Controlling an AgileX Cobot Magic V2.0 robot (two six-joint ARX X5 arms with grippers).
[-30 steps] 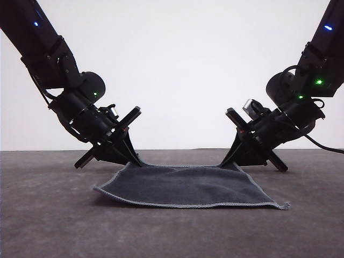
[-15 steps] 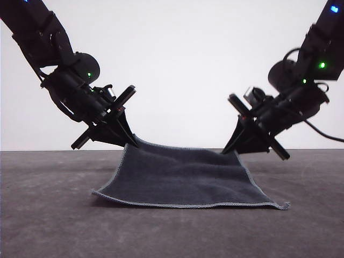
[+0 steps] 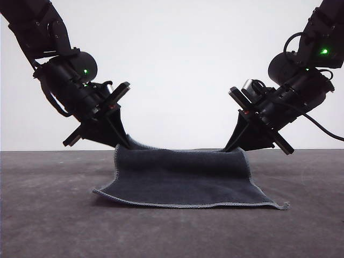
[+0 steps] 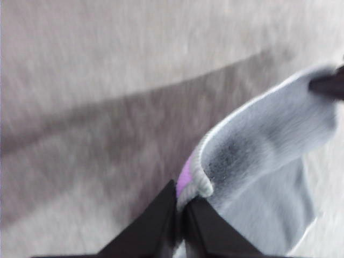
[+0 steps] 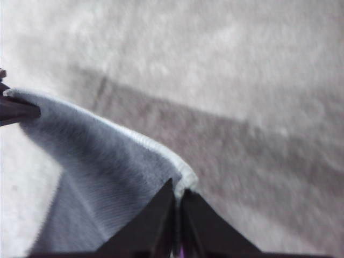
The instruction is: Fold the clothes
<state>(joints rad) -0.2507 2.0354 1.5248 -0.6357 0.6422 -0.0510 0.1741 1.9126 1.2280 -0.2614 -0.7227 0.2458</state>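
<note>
In the front view a bright white backdrop [image 3: 177, 70] is glowing evenly behind everything, leaving both arms nearly black against it. The cloth [image 3: 183, 180] is casting a soft, thin shadow along its near edge on the tabletop [image 3: 48, 226]. Both wrist views are looking washed out and smeared; the cloth's hem [image 4: 201, 180] is blurring, and a broad dark shadow band is crossing the pale tabletop.

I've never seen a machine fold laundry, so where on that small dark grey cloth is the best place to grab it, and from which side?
At the two far corners of the small dark grey square cloth, coming down from the left and right sides. The hemmed corners give thin edges to pinch. The left hand and right hand are each shut on one, the far edge raised and the near edge flat on the dark table.
</note>
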